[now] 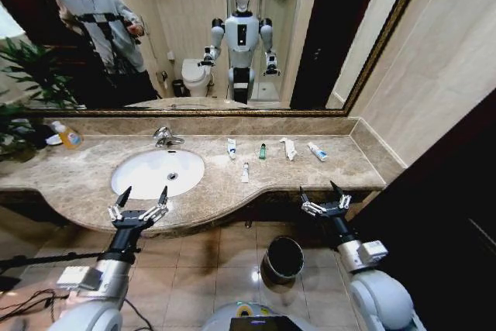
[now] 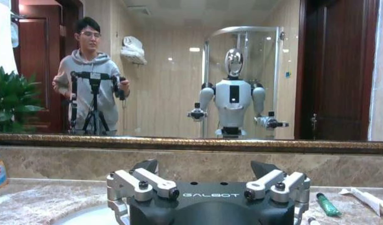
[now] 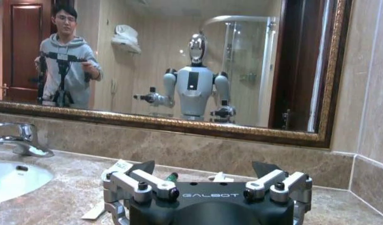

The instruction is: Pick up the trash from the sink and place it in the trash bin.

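Beside the sink (image 1: 158, 172), on the marble tabletop (image 1: 341, 167), lies the trash (image 1: 262, 151) (light, slippery tubes; pinch each mid-body). Left tool (image 1: 142, 196) and right tool (image 1: 323, 191) hover spread apart, empty.

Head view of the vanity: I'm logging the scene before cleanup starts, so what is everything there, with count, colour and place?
Trash: five small items, white tubes, a white-and-blue tube, a green bottle, on the counter right of the basin, none in it.
Sink: one, white oval, chrome faucet behind.
Counter: one, beige-brown marble.
Orange-yellow bottle: one, counter's left end.
Trash bin: one, dark, shiny rim, on the floor.
Mirror: one, above the counter.
Left gripper: open, at the counter's front edge.
Right gripper: open, by the counter's right end.
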You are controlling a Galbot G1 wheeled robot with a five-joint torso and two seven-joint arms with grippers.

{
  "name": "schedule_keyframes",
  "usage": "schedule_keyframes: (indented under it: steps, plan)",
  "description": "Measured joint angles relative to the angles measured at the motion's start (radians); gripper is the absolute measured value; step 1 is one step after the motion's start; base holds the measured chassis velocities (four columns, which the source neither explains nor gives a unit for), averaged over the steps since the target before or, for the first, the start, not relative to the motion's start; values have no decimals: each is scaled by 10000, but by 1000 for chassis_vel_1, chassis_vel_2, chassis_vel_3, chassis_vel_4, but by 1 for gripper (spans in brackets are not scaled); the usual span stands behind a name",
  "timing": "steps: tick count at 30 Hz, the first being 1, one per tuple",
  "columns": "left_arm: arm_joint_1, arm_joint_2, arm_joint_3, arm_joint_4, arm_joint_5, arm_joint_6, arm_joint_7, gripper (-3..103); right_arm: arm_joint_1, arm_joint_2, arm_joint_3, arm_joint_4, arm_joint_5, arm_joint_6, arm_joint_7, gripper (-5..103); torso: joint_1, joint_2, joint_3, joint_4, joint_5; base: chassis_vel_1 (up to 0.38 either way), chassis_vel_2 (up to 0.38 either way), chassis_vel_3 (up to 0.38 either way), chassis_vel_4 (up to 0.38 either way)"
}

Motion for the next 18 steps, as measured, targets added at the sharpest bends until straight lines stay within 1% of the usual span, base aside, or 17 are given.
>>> schedule_keyframes:
  steps: [5,13,18]
  plan:
    - [0,0,0,0,0,0,0,100,7,-24,15,-60,-12,42,1,100,0,0,0,0,0,0,0,0,0]
    - [0,0,0,0,0,0,0,100,-120,250,-28,-280,-105,310,-30,100,0,0,0,0,0,0,0,0,0]
    - [0,0,0,0,0,0,0,100,49,133,-47,-399,-105,271,-37,100,0,0,0,0,0,0,0,0,0]
